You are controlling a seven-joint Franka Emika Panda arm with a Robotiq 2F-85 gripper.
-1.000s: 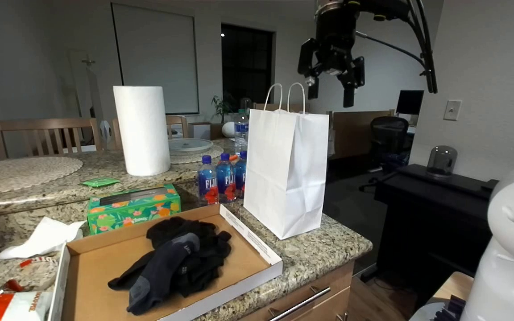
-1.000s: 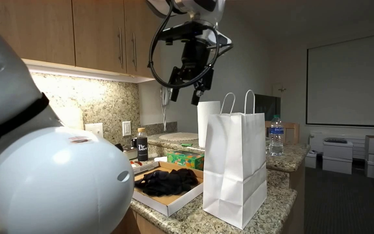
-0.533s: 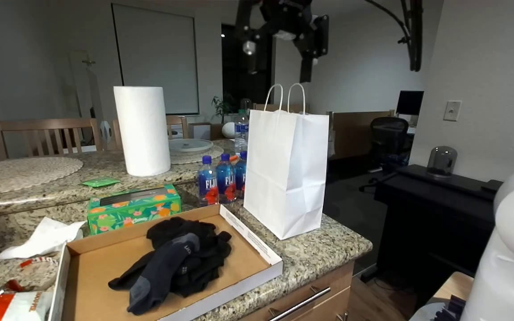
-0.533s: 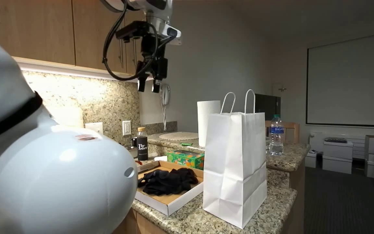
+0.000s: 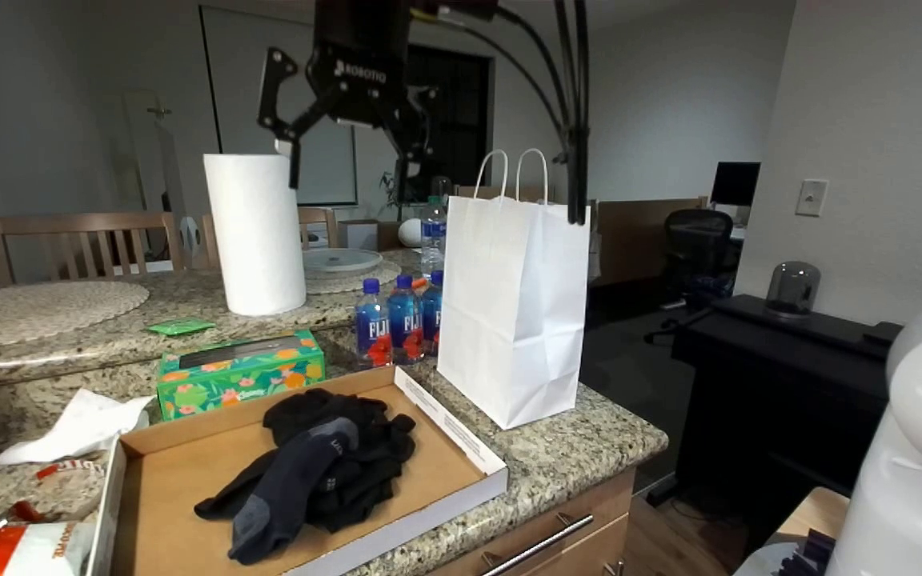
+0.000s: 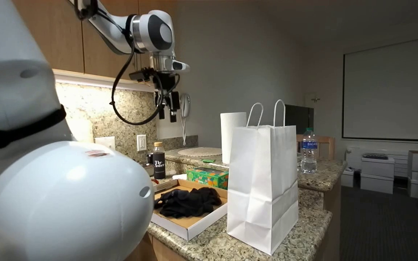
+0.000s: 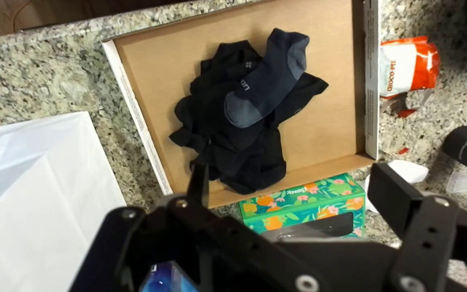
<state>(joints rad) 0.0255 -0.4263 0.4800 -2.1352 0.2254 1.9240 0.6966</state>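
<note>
My gripper is open and empty, held high above the counter; it also shows in an exterior view. Its fingers stand wide apart in the wrist view, with nothing between them. Below, a shallow cardboard tray holds a pile of dark socks. A grey and navy sock lies on top of the black ones. A green flowered tissue box lies beyond the tray, beneath the gap between the fingers in the wrist view. A white paper bag stands upright beside the tray, handles up.
A paper towel roll stands on the raised ledge. Several Fiji bottles stand behind the bag. A dark bottle and a Choco Pie packet are beside the tray. Cabinets hang behind the arm.
My gripper has moved sideways from near the bag to above the tray side, and has stayed at about the same height in the last half second. It stays open. The socks, tray and bag have not moved.
</note>
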